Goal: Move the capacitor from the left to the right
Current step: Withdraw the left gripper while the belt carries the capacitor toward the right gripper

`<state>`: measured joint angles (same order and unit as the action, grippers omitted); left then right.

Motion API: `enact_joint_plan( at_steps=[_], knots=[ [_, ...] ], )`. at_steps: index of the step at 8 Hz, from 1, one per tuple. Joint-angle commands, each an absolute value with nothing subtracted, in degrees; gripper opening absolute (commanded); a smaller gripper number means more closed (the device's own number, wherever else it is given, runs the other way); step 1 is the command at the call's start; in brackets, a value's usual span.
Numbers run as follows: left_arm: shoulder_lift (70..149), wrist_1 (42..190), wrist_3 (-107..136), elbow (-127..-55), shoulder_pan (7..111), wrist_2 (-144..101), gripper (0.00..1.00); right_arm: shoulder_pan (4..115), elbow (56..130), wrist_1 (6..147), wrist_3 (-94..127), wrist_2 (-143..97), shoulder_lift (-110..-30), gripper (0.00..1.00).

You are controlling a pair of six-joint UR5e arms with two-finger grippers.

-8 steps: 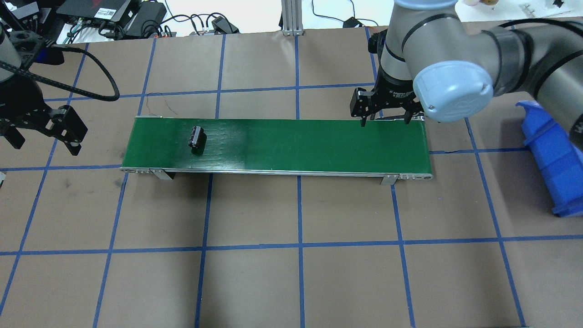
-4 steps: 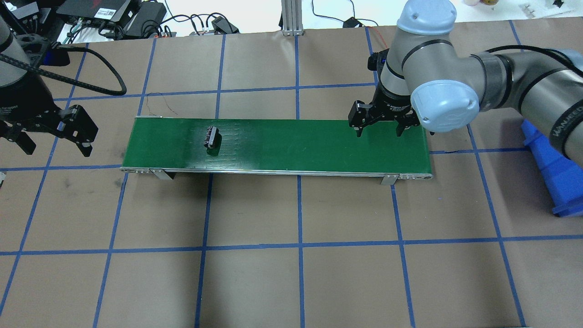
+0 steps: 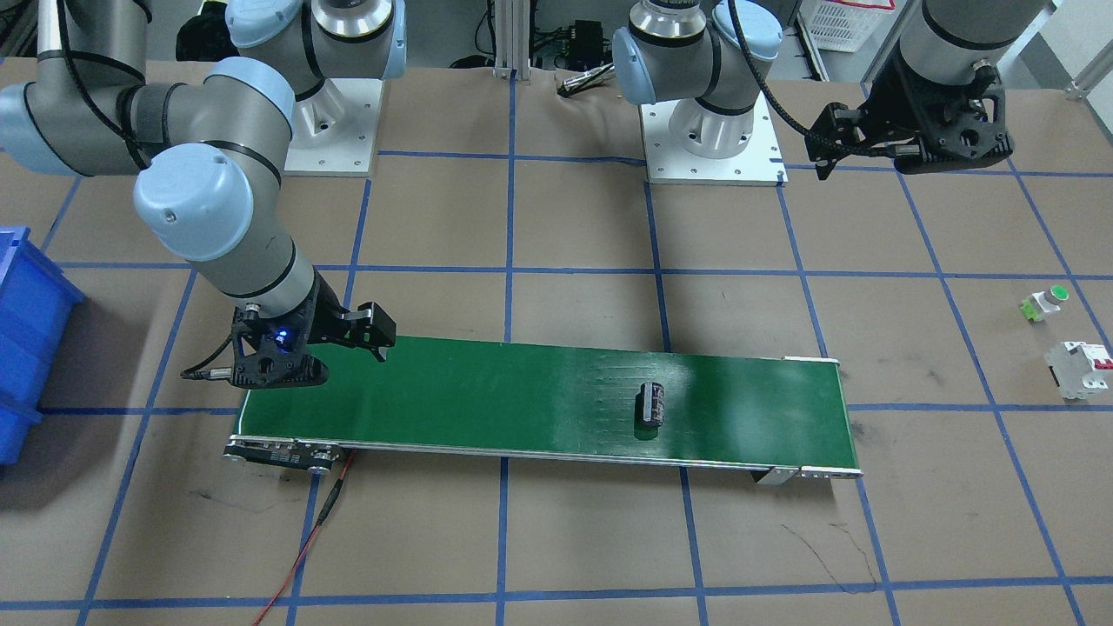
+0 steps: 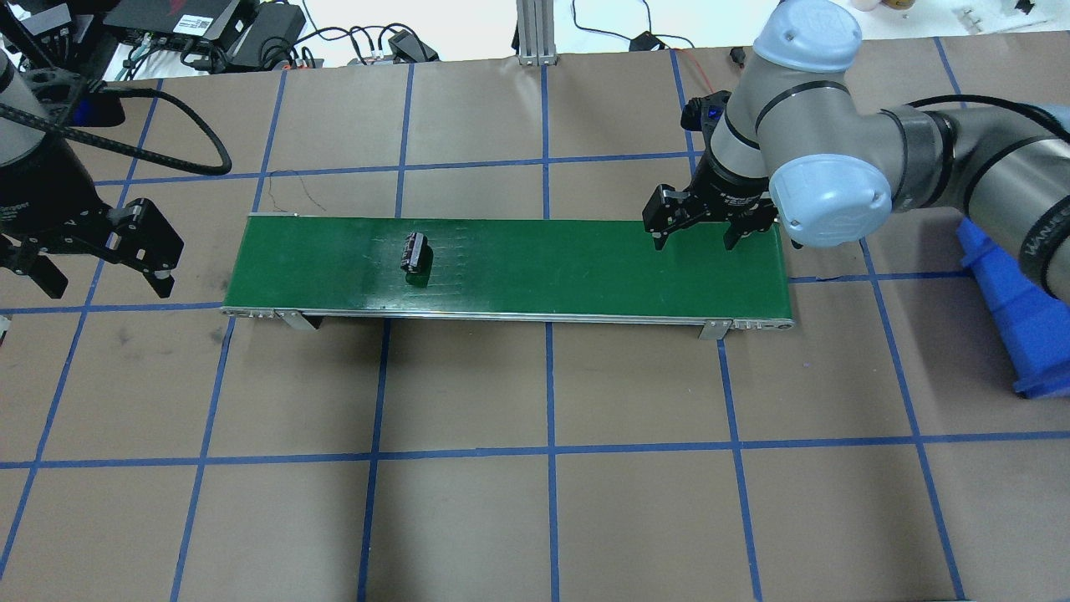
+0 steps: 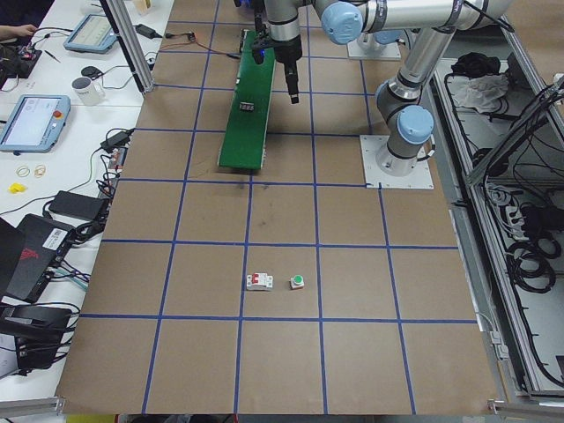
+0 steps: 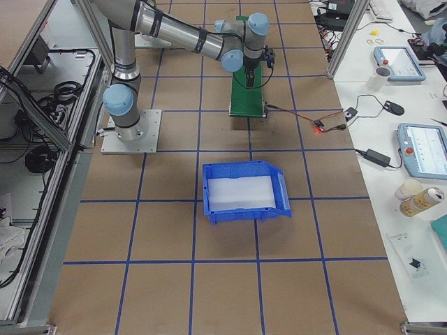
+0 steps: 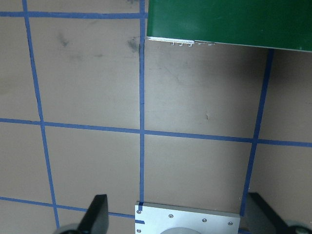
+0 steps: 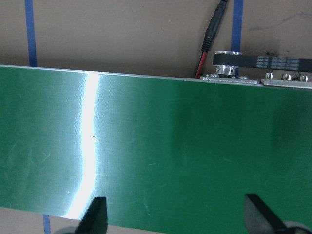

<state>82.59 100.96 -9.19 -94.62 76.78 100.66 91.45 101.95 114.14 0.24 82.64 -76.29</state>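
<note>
- Small dark stubby capacitor [image 4: 415, 252] lies on long green conveyor belt [image 4: 585, 267], left part; transfer unfinished.
- Empty right gripper [image 4: 694, 242], spread wide, over belt's right end.
- Empty left gripper [image 4: 104, 278], spread wide, off belt.

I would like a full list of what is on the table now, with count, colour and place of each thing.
capacitor: 1, dark with pale stripes, lying on the belt, in its left half
belt: 1, green, across the middle of the table
breaker: 1, white with red switch, on the table past the belt's left end
push-button: 1, green cap, beside the breaker, apart from it
bin: 1, blue, on the table past the belt's right end
table: 1, brown with blue grid lines
left gripper: 1, black, open, above the table off the belt's left end
right gripper: 1, black, open, above the belt's right end
</note>
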Motion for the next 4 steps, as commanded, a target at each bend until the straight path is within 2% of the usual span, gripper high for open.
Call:
enact_joint_plan(
  at_steps=[1, 4],
  knots=[
    [82.5, 101.2, -9.1, -94.6, 76.8, 100.8, 1.00, 91.3, 102.7, 116.1, -0.9, 81.3, -75.8, 1.00],
    [82.5, 101.2, -9.2, -94.7, 76.8, 101.0, 1.00, 91.3, 102.7, 117.2, -2.0, 81.3, -75.5, 1.00]
  ],
)
